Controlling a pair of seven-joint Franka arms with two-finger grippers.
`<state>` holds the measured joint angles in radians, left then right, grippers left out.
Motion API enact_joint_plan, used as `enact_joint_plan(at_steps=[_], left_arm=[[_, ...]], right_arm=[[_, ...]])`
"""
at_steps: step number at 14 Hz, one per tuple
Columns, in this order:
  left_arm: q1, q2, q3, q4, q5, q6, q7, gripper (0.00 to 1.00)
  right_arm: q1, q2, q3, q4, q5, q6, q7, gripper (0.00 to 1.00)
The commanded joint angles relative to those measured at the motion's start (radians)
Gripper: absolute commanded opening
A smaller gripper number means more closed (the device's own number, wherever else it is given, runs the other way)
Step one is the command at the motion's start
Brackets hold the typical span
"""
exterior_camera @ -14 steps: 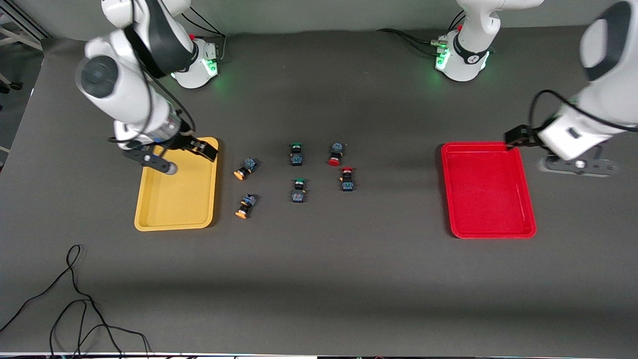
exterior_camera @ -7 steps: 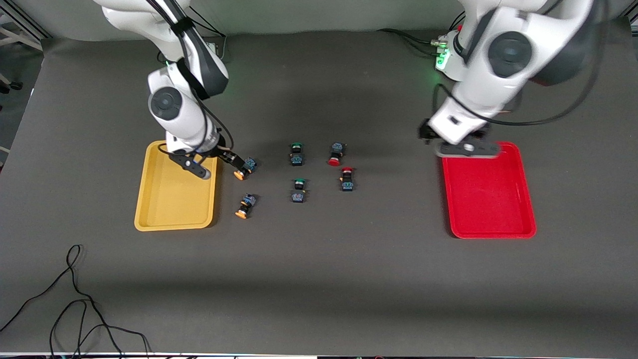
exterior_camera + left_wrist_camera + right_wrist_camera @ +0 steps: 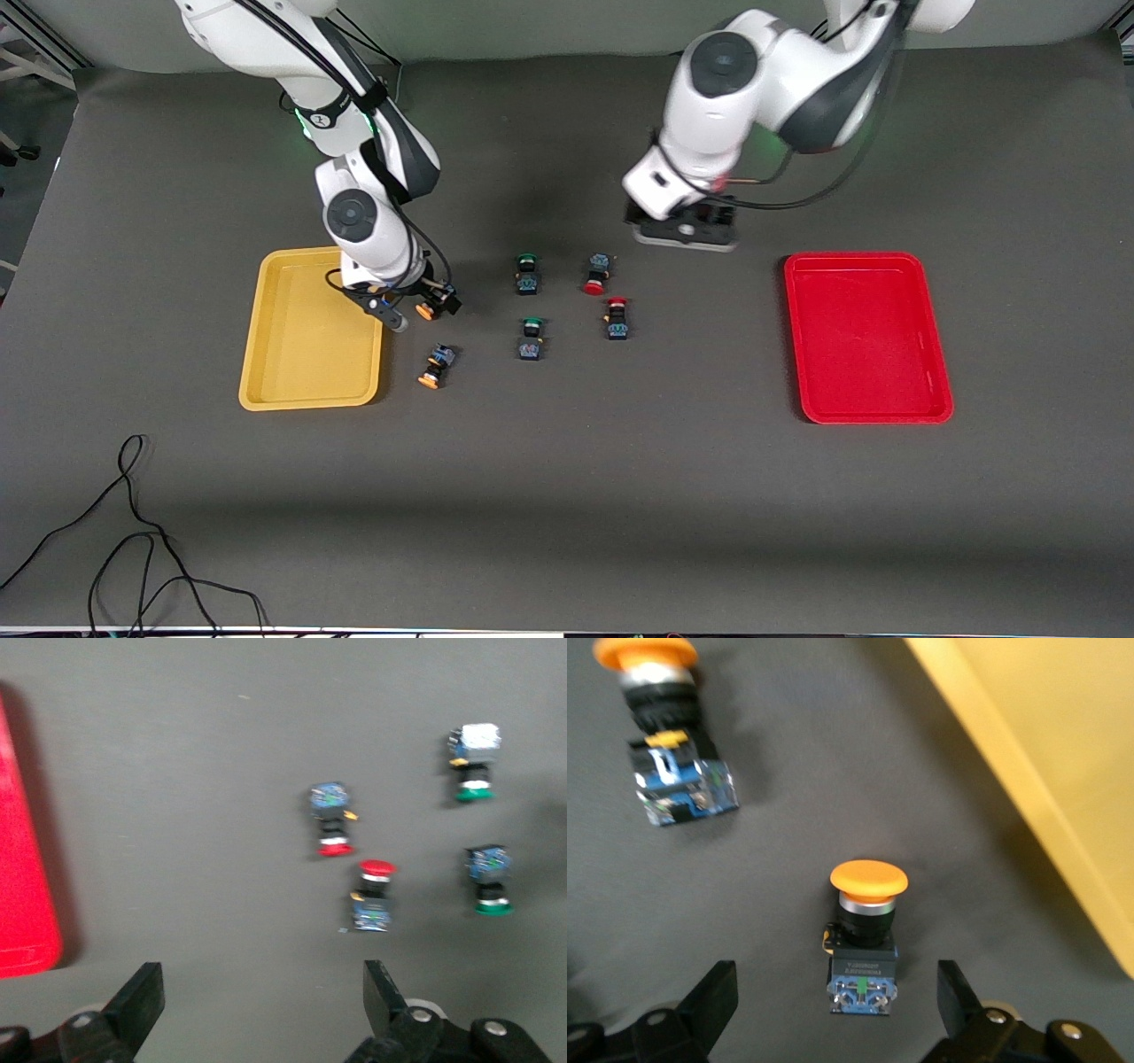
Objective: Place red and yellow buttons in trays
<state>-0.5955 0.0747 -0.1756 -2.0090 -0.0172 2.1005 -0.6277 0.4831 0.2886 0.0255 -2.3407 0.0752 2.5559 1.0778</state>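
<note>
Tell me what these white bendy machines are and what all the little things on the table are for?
They are two robot arms with pinching hands called grippers. One picture looks down from a high camera; the other two come from cameras on each arm's wrist.

On the table lie six small push buttons: two orange-yellow, two red, two green. A yellow tray and a red tray sit at the ends, with no buttons in them.

The right gripper hangs open over one orange-yellow button, beside the yellow tray. The left gripper is open too, up over the table near the red buttons. Nothing is held.
</note>
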Motion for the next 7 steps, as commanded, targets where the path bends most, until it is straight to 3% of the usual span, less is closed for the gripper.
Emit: enact_joint_plan(at_steps=[1, 3, 7], left_arm=[[-0.081, 0.101, 0.018, 0.113, 0.009, -0.011, -0.076, 1.0], [-0.108, 0.164, 0.018, 0.139, 0.016, 0.001, -0.079, 1.0], [-0.139, 0.301, 0.019, 0.133, 0.029, 0.153, -0.122, 1.0]], right_arm=[[0.014, 0.024, -0.016, 0.004, 0.009, 0.017, 0.02, 0.98], [0.014, 0.037, -0.016, -0.002, 0.009, 0.02, 0.02, 0.91], [0.011, 0.04, -0.019, -0.008, 0.009, 0.036, 0.02, 0.58]])
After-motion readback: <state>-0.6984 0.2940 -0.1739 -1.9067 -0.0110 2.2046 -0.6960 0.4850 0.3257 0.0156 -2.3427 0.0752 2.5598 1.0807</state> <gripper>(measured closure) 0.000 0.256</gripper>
